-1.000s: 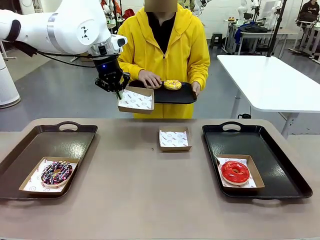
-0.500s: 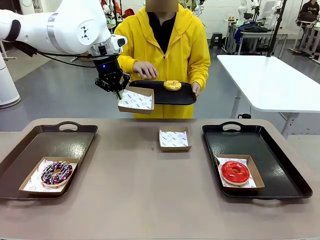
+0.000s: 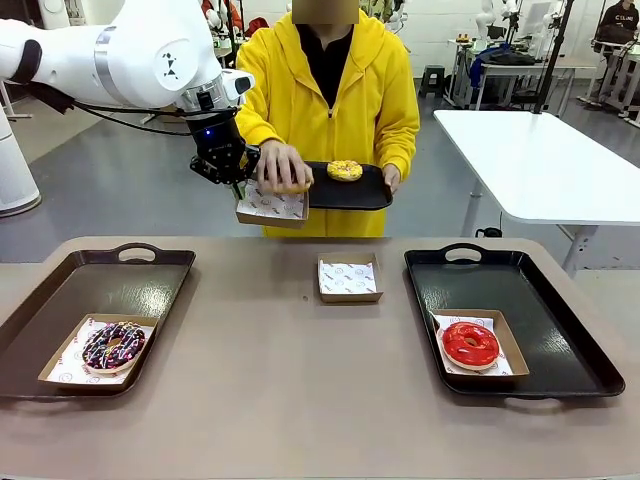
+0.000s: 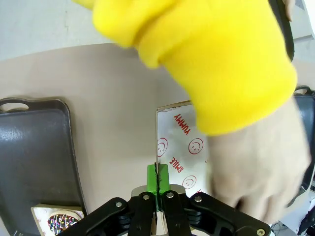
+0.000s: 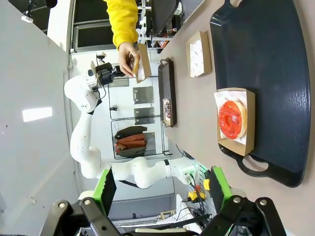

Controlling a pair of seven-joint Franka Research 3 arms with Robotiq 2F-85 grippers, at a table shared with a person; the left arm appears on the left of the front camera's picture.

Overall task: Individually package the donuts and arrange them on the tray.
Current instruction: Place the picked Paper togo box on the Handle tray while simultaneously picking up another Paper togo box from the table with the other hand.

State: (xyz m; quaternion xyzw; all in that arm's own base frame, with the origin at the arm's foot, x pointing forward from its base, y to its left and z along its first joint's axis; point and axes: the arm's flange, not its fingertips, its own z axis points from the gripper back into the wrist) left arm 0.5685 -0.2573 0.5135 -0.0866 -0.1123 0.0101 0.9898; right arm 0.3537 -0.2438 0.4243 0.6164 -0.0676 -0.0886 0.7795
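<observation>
My left gripper [image 3: 236,184] is shut on the left edge of a paper-lined box [image 3: 270,205] held in the air before the person; the green pads [image 4: 157,178] pinch its rim. The person's hand [image 3: 283,167] rests over this box [image 4: 181,142], and a dark round thing [image 5: 132,62] shows in its grasp. The yellow sprinkled donut [image 3: 345,170] lies on the small black tray [image 3: 372,192] that the person holds. On the left tray, the chocolate sprinkled donut [image 3: 113,345] sits boxed. The red donut [image 3: 470,343] sits boxed on the right tray. My right gripper [image 5: 162,191] is open, high above the table.
An empty paper-lined box [image 3: 349,277] lies at the table's middle back. The left tray [image 3: 150,285] and the right tray [image 3: 560,330] each have bare room behind their boxes. A white table [image 3: 540,160] stands beyond on the right.
The person's hand lifted off the small black tray, rose, then came down over the box in my left gripper. My left arm held still.
</observation>
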